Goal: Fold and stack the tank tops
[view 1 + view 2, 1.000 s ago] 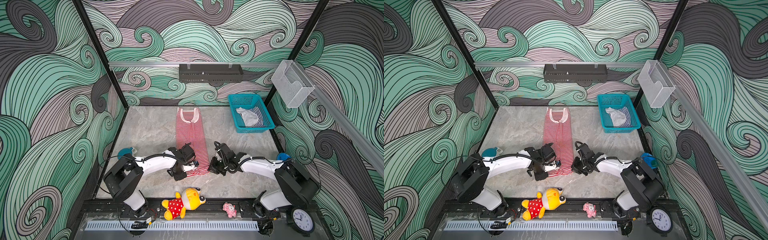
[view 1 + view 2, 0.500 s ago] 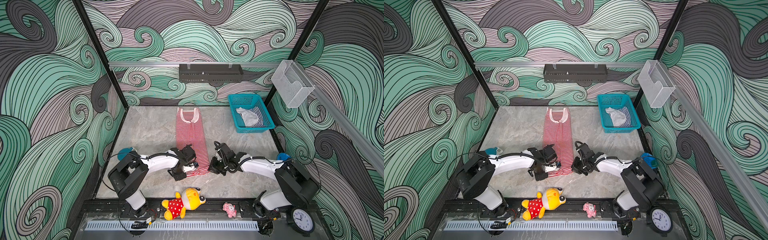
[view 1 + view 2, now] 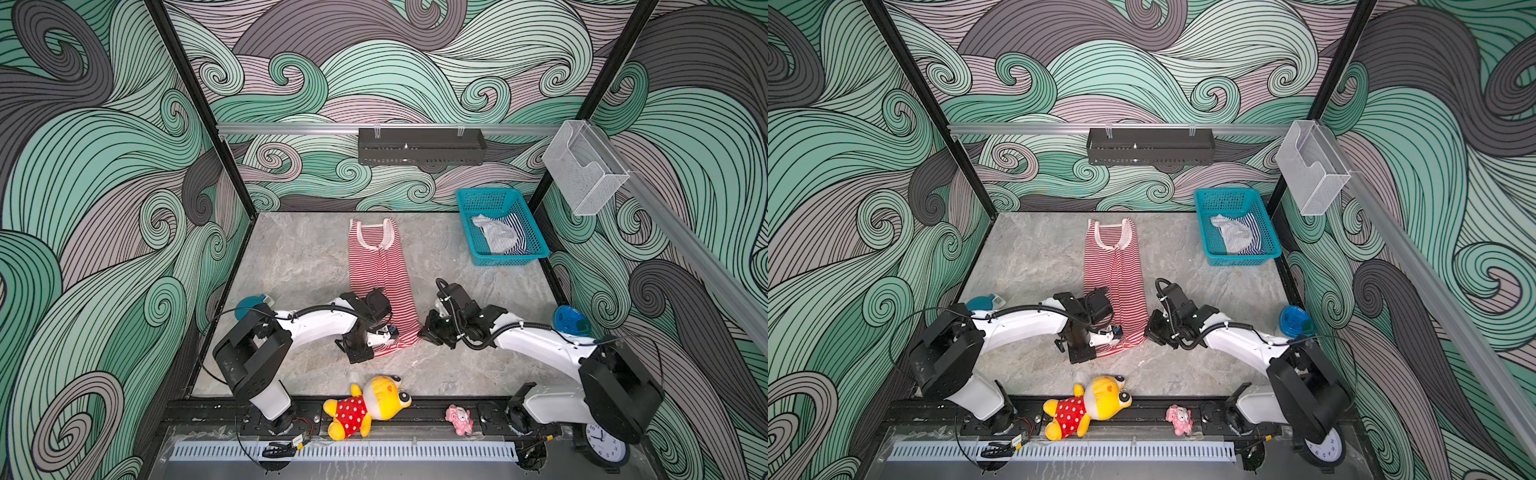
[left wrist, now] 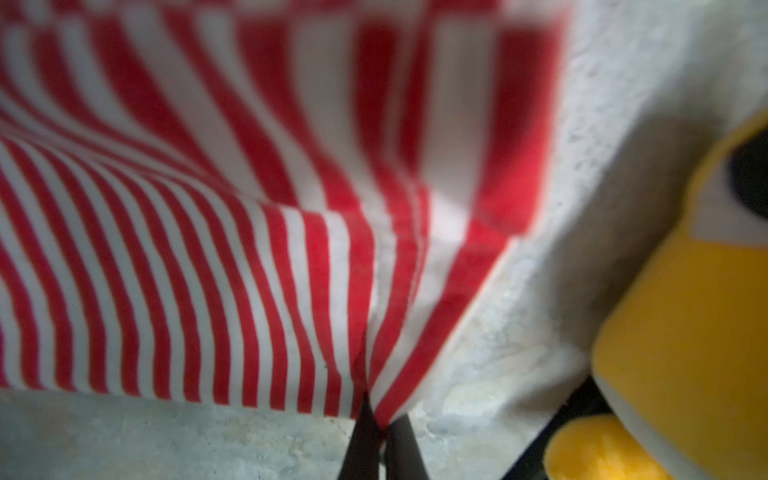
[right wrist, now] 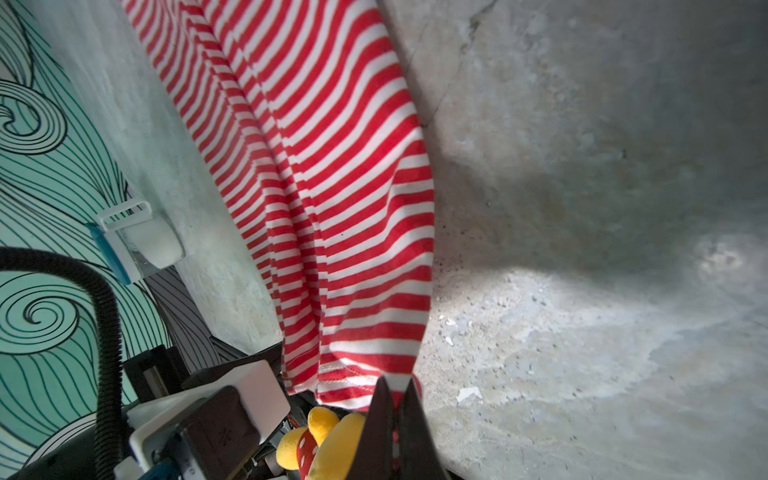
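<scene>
Near the front edge of the tabletop [image 3: 291, 266], the left end effector [image 4: 380, 419] is clamped on the left hem corner of the red-and-white tank top [image 3: 380, 270]. The right end effector [image 5: 397, 395] is pinched tight on the right hem corner. The top lies mid-tabletop as a long narrow strip, sides folded in, neckline toward the back edge. The navy-and-white tank top [image 3: 513, 232] sits crumpled in a teal basket [image 3: 505, 261] at the back right corner. A yellow plush toy [image 3: 370, 405] lies just past the front edge.
</scene>
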Motion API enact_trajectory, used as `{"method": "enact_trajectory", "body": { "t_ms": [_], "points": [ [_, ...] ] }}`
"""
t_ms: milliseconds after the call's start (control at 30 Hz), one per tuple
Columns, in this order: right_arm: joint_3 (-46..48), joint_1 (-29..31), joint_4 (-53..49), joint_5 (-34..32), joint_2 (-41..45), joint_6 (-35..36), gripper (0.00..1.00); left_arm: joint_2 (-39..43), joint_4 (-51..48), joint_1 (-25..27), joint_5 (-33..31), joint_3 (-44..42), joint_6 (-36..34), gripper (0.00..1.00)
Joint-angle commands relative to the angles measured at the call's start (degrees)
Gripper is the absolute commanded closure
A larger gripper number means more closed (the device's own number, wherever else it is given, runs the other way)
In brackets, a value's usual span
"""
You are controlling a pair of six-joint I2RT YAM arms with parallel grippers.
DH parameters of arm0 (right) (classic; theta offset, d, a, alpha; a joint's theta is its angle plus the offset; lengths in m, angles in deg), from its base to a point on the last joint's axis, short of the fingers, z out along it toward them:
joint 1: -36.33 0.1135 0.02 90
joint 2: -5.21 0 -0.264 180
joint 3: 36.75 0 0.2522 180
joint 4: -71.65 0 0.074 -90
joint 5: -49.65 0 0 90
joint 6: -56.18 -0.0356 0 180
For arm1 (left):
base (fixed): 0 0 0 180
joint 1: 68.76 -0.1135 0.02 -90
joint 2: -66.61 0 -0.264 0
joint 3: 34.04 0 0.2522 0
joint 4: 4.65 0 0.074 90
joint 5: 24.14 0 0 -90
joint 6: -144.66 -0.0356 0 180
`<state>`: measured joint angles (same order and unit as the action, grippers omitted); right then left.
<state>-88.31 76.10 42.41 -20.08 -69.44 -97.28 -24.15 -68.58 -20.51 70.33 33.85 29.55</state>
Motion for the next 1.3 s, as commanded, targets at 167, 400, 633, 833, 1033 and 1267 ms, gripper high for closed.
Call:
{"method": "enact_trajectory", "body": {
  "t_ms": [167, 400, 633, 833, 1033, 1267],
  "points": [
    [-2.4, 2.2, -10.6, -4.4, 10.1, -0.8, 1.00, 11.0, -12.6, 0.5, 3.3, 7.3, -0.9, 1.00],
    [-12.3, 0.2, -14.5, -2.7, 6.8, 2.8, 1.00, 10.4, -11.6, -2.1, -4.1, 14.9, -2.1, 0.99],
    [-26.9, -5.7, -16.0, 4.4, -5.7, 9.4, 1.00, 2.3, -8.0, -10.8, -6.5, 23.1, -6.7, 0.98],
    [-39.7, -9.7, -17.7, 9.5, -18.9, 14.0, 1.00, -5.2, -5.5, -17.7, -5.6, 31.3, -9.2, 0.98],
    [-52.7, -13.3, -19.7, 12.5, -30.5, 17.1, 1.00, -12.2, -3.1, -22.4, -4.3, 37.7, -9.4, 0.98],
    [-64.3, -17.0, -21.2, 14.1, -42.8, 18.8, 1.00, -19.3, 0.0, -25.5, -4.5, 41.2, -9.4, 0.97]
  ]
}}
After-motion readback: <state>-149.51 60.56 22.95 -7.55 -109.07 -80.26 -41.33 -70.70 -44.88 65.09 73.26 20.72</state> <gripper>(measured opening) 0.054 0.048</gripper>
